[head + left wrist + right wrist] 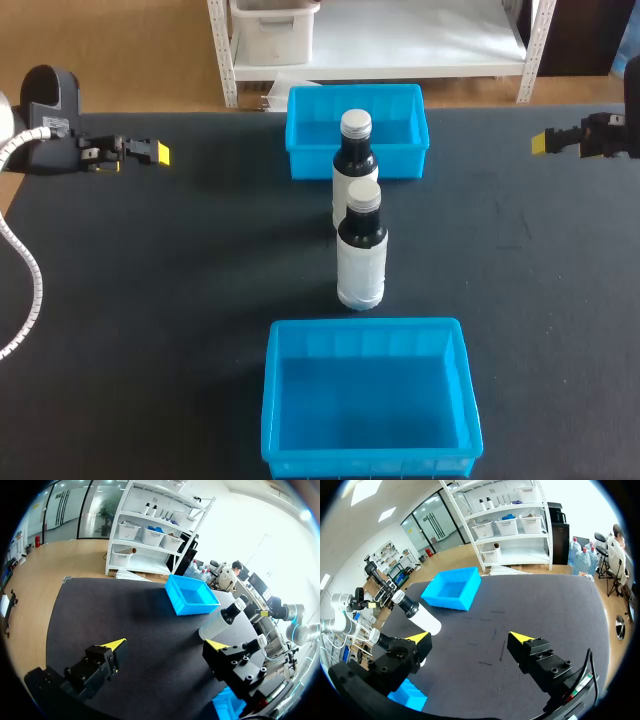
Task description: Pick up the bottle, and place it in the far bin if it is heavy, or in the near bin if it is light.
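Two bottles (pixel 361 255) stand upright between far bin (pixel 310 165) and near bin (pixel 274 400).

Bench (pixel 180 260): open dark mat on both flanks, passable from left hand (pixel 160 153) and right hand (pixel 540 142) to the centre.
Centre line, obstacles: far bin (pixel 300 135); far bottle (pixel 355 165) just before it; near bottle (pixel 361 255) close in front; near bin (pixel 275 400).
Open strip between near bottle and near bin.
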Robot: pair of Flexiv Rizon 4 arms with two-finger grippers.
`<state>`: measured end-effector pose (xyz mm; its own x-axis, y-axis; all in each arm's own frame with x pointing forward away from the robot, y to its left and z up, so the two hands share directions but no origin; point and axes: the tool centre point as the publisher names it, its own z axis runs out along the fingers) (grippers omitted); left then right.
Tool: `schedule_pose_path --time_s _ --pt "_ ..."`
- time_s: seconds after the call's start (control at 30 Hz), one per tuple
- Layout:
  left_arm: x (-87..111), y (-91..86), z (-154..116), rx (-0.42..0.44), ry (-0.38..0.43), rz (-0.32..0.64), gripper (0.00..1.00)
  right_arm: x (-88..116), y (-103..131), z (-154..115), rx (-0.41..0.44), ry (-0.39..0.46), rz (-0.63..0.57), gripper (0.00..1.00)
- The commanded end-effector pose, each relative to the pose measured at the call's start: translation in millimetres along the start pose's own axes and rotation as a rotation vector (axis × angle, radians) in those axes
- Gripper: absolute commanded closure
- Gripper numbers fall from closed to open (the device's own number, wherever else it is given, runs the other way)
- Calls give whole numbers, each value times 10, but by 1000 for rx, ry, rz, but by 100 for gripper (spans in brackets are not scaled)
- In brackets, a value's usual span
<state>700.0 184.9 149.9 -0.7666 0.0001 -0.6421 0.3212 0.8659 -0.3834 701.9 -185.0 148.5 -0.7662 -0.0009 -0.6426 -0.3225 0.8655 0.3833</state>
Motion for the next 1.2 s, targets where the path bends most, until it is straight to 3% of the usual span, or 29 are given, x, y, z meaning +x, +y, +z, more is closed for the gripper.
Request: schedule_pose_path --time_s 0.03,0.47,0.5,0.63,0.67,1.2 --pt "0 0 0 0 0 0 0 4 10 -13 3 0 1 0" --pt "0 0 0 0 0 0 0 4 10 -13 3 0 1 0" --pt "0 0 0 0 0 0 0 -17 -5 -21 -75 -30 -71 0" --pt "0 0 0 0 0 0 0 -80 -25 -14 -249 47 -325 0" --pt "0 0 0 0 0 0 0 -68 44 -101 -547 161 -588 0" --pt "0 0 0 0 0 0 0 -68 44 -101 -547 161 -588 0"
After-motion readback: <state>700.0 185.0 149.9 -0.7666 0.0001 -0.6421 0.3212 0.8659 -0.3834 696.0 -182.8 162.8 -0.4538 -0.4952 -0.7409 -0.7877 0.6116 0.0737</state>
